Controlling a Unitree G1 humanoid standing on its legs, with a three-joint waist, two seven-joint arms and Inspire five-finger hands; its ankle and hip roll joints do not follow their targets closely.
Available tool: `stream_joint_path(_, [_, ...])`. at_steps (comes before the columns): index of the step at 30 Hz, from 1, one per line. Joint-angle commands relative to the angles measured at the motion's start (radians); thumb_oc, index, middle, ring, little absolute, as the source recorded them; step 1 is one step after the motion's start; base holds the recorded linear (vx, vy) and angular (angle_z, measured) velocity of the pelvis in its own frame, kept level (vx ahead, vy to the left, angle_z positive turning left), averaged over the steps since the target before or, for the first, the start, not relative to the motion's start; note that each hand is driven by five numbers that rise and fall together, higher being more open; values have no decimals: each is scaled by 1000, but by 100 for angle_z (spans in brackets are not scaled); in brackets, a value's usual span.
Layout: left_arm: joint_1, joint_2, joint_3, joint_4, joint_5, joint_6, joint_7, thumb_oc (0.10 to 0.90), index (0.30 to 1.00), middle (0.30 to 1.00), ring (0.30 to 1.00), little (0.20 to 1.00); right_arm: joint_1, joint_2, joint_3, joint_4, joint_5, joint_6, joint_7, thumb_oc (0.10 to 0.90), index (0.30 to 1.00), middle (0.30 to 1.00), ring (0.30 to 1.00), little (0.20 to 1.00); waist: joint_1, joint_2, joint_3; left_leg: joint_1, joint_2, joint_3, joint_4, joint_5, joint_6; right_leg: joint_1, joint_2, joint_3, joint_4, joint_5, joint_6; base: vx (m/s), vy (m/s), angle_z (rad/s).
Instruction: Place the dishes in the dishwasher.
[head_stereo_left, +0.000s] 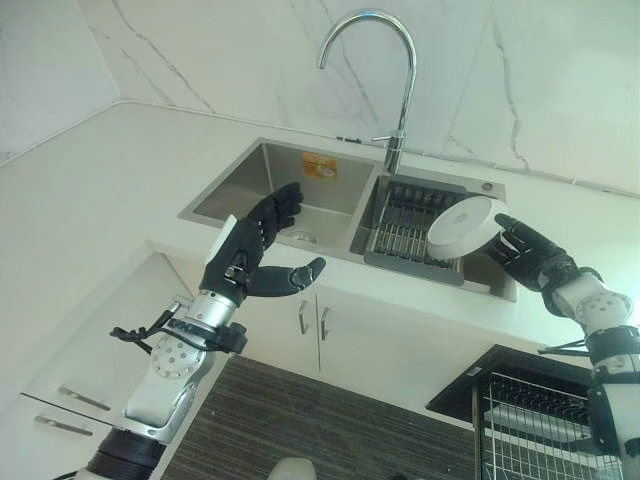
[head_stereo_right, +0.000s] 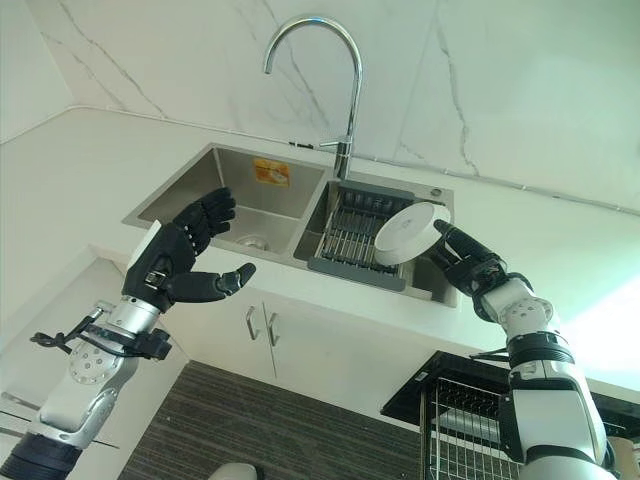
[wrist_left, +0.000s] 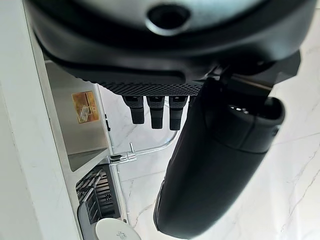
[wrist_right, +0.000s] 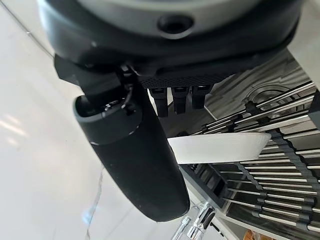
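White bowl still in the sink rack, right hand open around it

Thumb and fingers are spread at the bowl's rim, not yet closed, and it rests tilted on the dark drying rack in the right basin of the steel sink; probably to be held this way to slot upright into the dishwasher basket, open low on the right; left hand hovers before the left basin, fingers spread, holding nothing, perhaps ready to steady; tall faucet stands behind.
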Motion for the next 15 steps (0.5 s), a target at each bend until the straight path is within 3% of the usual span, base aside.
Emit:
stream_joint_path(1, [-84, 42, 15, -89, -41, -76, 6, 800, 900, 900, 900, 900, -156, -73, 21, -28, 17, -56, 69, 800, 900, 900, 900, 900, 12, -28, -75, 17, -15, -8, 44, -144, 8, 55, 3, 25, 19, -126, 49, 0, 0, 0])
stream_joint_path(15, [-52, 47, 38, -100, -49, -76, 1, 800, 900, 900, 900, 900, -171, -63, 48, -60, 2, -46, 59, 800, 900, 900, 900, 900, 33, -32, -73, 8, -20, -24, 44, -136, 5, 58, -5, 6, 19, -126, 49, 0, 4, 2])
